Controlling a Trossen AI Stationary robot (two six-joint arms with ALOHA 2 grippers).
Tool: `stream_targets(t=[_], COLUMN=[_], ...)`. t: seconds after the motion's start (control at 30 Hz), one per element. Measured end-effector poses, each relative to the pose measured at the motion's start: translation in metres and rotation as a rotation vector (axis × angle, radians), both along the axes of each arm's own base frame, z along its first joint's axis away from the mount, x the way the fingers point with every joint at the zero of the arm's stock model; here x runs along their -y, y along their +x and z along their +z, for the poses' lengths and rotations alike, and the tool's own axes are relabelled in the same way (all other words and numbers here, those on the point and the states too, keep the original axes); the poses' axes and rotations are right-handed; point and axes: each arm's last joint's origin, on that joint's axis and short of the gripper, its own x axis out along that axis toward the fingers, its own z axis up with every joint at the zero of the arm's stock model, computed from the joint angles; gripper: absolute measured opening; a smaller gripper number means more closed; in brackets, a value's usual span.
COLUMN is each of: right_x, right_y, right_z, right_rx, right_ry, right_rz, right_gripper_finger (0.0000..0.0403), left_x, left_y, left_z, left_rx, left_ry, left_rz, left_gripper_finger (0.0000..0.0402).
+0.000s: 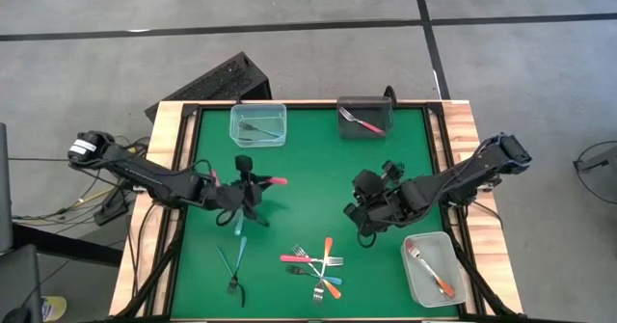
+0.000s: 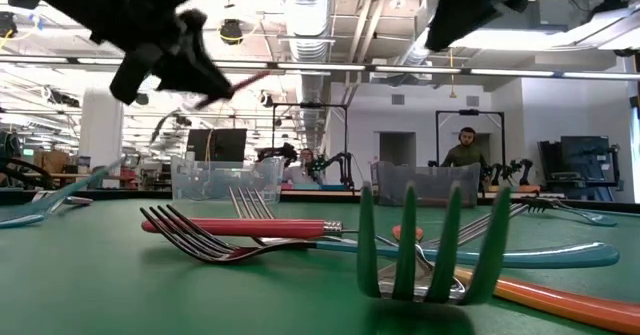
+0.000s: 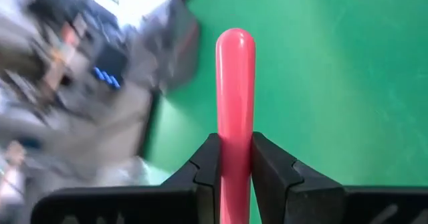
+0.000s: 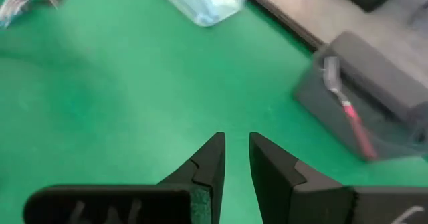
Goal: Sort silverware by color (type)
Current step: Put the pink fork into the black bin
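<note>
Looking down from the high view, we see the left gripper [image 1: 247,190] over the mat's left half, pinching a red-handled fork [image 1: 270,180] — a light, stiff thing, we judge. The right gripper [image 1: 364,228] moves over the mat's right half. In the low view, loose forks [image 2: 240,230] lie on the mat. The left wrist view shows the fingers [image 3: 204,170] pressed on the smooth handle [image 3: 235,103] — slippery, best gripped mid-handle. In the right wrist view, the fingertips [image 4: 212,154] stand slightly apart, empty.
</note>
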Motion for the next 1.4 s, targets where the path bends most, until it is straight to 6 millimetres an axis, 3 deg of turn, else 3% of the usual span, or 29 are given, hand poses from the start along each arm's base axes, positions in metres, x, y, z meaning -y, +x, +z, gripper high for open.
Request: stream_targets(t=[0.27, 0.57, 0.77, 1.03, 1.4], right_x=[-0.011, 0.036, 0.054, 0.051, 0.048], right_y=[0.038, 0.066, 0.086, 0.113, 0.115], right_z=[-0.010, 0.006, -0.005, -0.018, -0.012], right_rx=[0.053, 0.210, 0.240, 0.335, 0.388], right_ry=[-0.054, 0.213, 0.324, 0.416, 0.428], right_rz=[0.170, 0.244, 0.335, 0.535, 0.595], right_gripper_finger=[0.0134, 0.0206, 0.0205, 0.0199, 0.0188], left_x=[0.013, 0.038, 0.060, 0.081, 0.092], left_y=[0.013, 0.043, 0.064, 0.068, 0.065], left_z=[-0.002, -0.027, -0.030, -0.020, -0.015], left_rx=[-0.089, -0.416, -0.399, -0.314, -0.262], left_ry=[0.302, 0.756, 0.888, 1.022, 1.059], left_rz=[-0.185, -0.428, -0.506, -0.547, -0.602], left_gripper_finger=[0.0039, 0.0040, 0.0041, 0.0041, 0.0041])
